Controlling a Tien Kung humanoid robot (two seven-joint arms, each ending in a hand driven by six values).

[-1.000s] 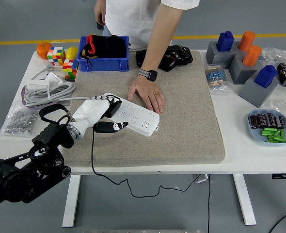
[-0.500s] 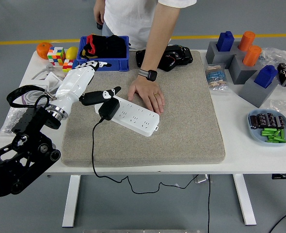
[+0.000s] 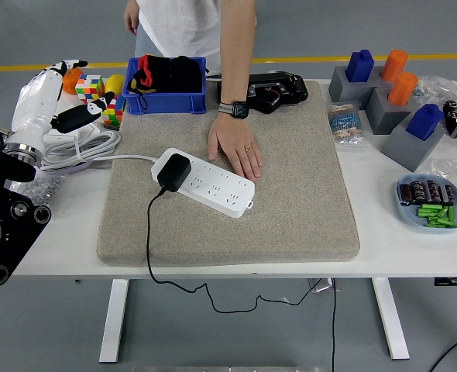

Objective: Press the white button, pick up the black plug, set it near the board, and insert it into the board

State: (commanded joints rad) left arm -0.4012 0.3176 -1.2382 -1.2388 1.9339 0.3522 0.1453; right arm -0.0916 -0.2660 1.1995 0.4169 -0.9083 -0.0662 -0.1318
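A white power strip [image 3: 213,186] lies on the grey mat, angled from upper left to lower right. The black plug [image 3: 173,173] stands inserted in its left end, its black cord hanging over the table's front edge. My left hand [image 3: 62,105] is raised at the far left, well away from the strip, with fingers relaxed and holding nothing. A person's hand [image 3: 236,149] with a watch rests flat on the mat, touching the strip's far edge. The white button cannot be made out.
A blue bin [image 3: 166,85] and puzzle cubes [image 3: 97,97] sit at the back left, with a coiled white cable [image 3: 77,143] and a bag of screws [image 3: 29,190]. Grey blocks with blue and orange pegs [image 3: 391,93] and a blue tray [image 3: 431,203] stand at the right.
My left hand let go of the plug, now seated in the strip, and drew back up and to the left. The person shifted slightly left, hand still by the strip.
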